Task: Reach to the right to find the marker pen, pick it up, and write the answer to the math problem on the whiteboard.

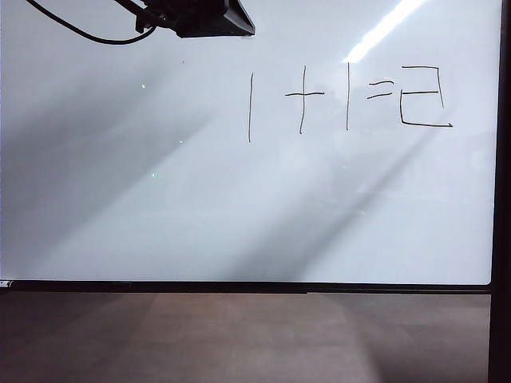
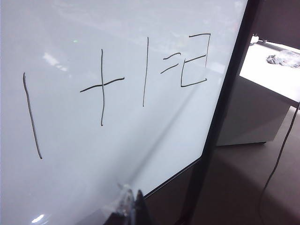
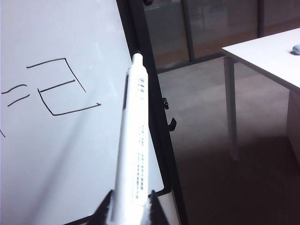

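Right wrist view: the right gripper pinches a slim white marker pen with small print. The pen's long side points straight out from the jaws, toward the right edge of the big shiny whiteboard. Farther off, the boxy black answer sits by that edge, after the math problem. The left gripper waits near the bottom edge; its jaws are shut.
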Motion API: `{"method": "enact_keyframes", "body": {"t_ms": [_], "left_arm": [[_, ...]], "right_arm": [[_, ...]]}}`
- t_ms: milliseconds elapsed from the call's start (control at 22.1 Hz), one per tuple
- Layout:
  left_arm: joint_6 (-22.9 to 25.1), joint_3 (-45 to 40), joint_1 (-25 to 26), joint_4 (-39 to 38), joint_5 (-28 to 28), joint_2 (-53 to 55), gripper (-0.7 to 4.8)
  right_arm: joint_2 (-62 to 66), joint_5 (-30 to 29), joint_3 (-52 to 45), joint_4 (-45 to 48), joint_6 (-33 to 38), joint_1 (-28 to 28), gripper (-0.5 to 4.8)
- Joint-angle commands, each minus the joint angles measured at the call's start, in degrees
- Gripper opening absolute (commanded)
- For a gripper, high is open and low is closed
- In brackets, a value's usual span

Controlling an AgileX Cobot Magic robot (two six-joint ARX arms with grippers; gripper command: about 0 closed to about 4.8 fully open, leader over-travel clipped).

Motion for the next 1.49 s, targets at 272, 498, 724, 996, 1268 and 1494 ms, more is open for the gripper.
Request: {"method": "enact_keyframes", "body": {"t_ms": [272,498,724,996,1268,1494], "left_arm": [[0.07,0.11,-0.09,0.52,0.04,-0.15,-0.05],[5.88,0.11,0.07,-4.66,-1.66,-3.19,-0.04],[12.11,-0.90,10.43,-29.48,-5.03,-20.15,-0.05],[8.39,-18.21,29.88,-20.26,-2.78,-41.70,-0.05],[1.66,-41.22,34.18,-8.94,-2.75,-58.95,-0.05],[-1.60,-50.42,34.18,-8.96,-1.88,-67.30,-0.05]], "right_arm": [[0.00,0.28,0.09,-0.33,-0.37,0.04,-0.06],[0.00,0.28,0.11,-0.31,-0.37,0.04,-0.06],[0.00,0.28,0.09,-0.33,-0.37,0.04,-0.06],[0.00,0.26,0.11,-0.31,-0.37,0.04,-0.06],[0.00,0.28,0.09,-0.31,-0.37,0.07,-0.06],[0.00,0.26,0.09,-0.33,-0.37,0.07,-0.06]]}}
